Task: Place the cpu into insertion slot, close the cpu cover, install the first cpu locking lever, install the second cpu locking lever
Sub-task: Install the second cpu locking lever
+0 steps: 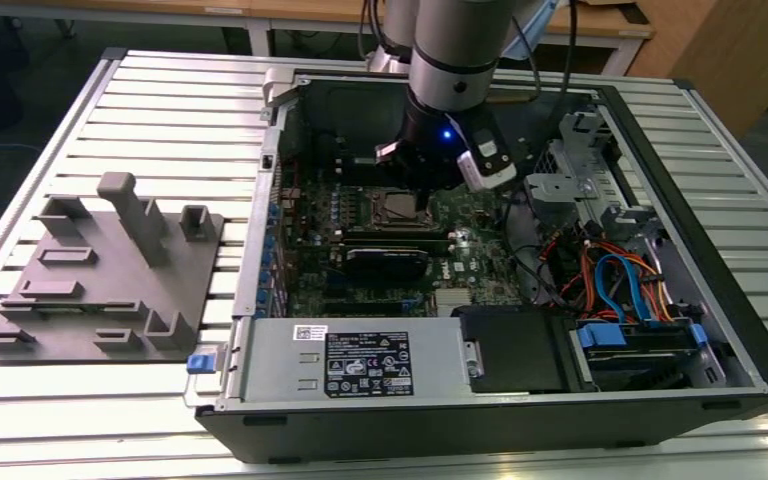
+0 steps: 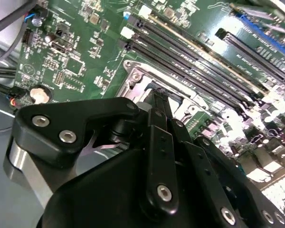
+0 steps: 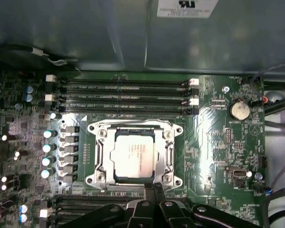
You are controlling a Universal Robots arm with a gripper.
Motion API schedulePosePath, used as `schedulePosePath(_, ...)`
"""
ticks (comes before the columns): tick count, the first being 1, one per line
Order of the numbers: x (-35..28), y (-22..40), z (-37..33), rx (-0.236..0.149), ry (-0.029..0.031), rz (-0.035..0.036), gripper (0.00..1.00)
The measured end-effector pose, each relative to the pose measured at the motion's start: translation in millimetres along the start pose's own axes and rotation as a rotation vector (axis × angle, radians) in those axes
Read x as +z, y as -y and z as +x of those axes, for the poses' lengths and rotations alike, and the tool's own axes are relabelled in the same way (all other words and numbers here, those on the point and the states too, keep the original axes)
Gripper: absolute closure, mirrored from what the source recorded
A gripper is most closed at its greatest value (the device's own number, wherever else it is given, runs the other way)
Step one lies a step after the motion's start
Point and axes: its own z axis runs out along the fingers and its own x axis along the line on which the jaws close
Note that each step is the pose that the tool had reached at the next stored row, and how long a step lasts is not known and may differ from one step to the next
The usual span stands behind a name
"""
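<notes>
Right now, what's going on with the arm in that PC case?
A single robot arm is reaching into an open computer case, with its gripper poised over the motherboard right at the edge of the processor socket. The cpu already sits in the socket, and the cpu cover lies down flat around it, its metal top showing through the cut-out. The gripper holds nothing that shows. On the exterior view's left, a grey fixture plate rests on the table.

The cpu point(image 3: 134, 160) sits in its socket under the cpu cover point(image 3: 100, 130), beside the memory slots point(image 3: 128, 97).
</notes>
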Motion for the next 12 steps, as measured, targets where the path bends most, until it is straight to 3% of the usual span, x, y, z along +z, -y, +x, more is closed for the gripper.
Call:
schedulePosePath(6,-0.6,7.9,0.2,0.000,-0.0042,-0.0004,0.89)
schedulePosePath(12,0.7,8.8,11.5,0.001,-0.0085,-0.0095,0.89)
